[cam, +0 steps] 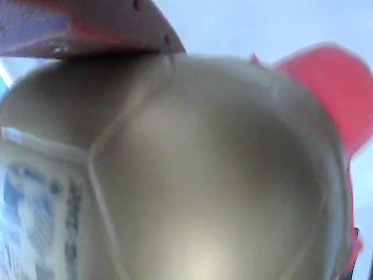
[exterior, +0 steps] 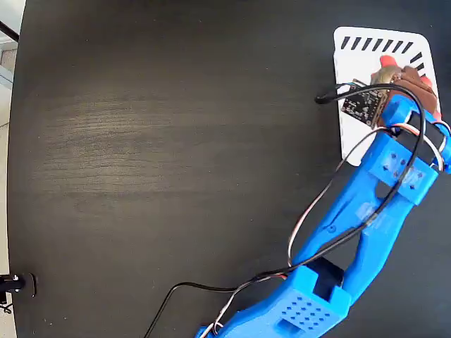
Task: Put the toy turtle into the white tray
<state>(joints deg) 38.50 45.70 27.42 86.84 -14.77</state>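
While the arm reaches over the tray (exterior: pixel 366 137) | gripper (exterior: pixel 402 79) sits above the tray's slotted end, apparently clamped on the turtle (cam: pixel 221 175) | shell fills the wrist view, red jaw pressed on top | whether turtle touches the tray floor, can't tell | release comes next, I'd judge.

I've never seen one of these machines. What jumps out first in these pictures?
The bright blue arm stretches from the bottom edge up to the right across a dark table. Its gripper sits over the white tray in the top right corner. In the wrist view, the toy turtle fills the picture, gold shell gleaming.
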